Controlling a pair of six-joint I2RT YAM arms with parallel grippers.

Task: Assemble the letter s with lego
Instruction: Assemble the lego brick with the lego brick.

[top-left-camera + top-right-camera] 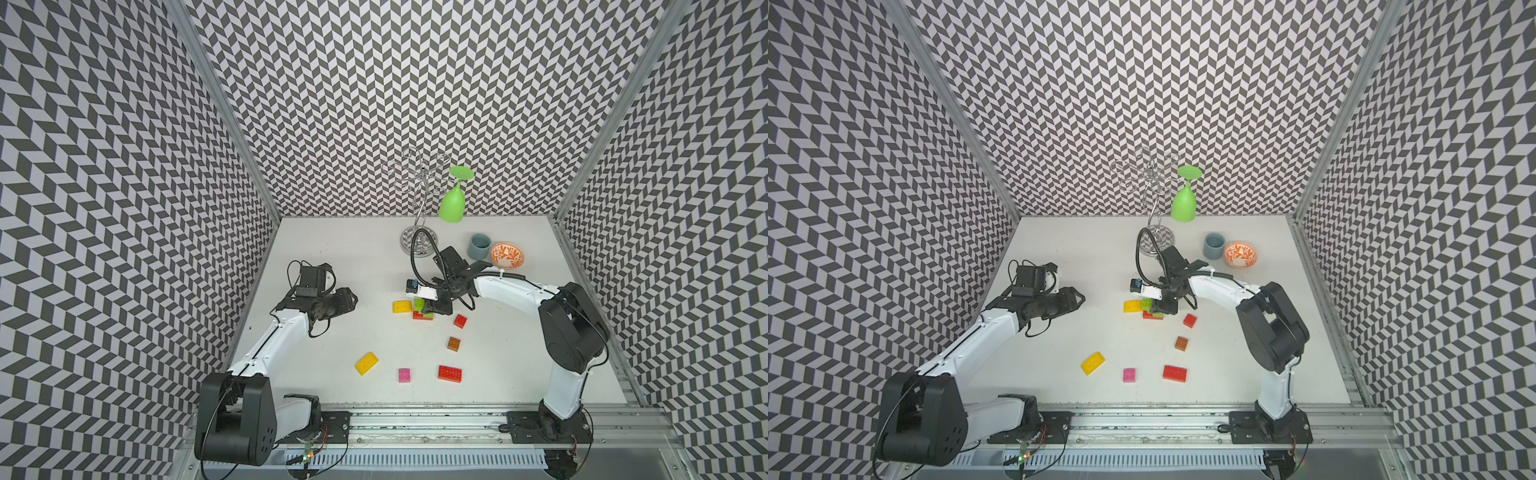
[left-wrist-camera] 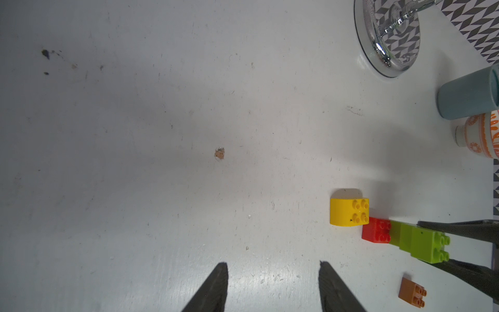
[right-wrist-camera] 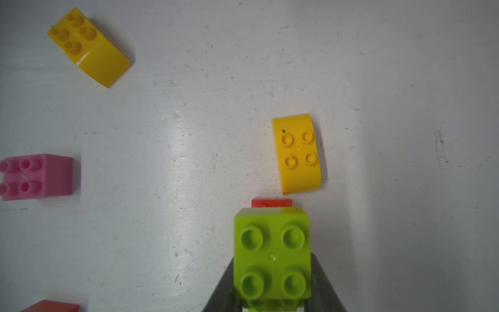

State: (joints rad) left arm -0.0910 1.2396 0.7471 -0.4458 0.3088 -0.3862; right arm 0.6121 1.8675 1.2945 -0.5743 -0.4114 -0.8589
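Right tool [image 3: 272, 270] is pinching the top green brick [image 3: 271, 237] from both sides. That brick sits on a small stack with more green under it and a red brick [image 2: 376, 233] at the bottom, roughly mid tabletop [image 1: 332, 249]. A yellow brick [image 2: 347, 212] with a rounded side lies just beside the red end, can't tell if they actually touch. Left tool [image 2: 273, 266] is off to the side over bare tabletop, fingers spread, nothing between them. The other pieces lie loose nearer the front: second yellow brick [image 1: 367, 363], pink brick [image 1: 404, 375], long red brick [image 1: 449, 372], brown brick [image 1: 454, 343] and small red brick [image 1: 460, 321], all apart from each other.
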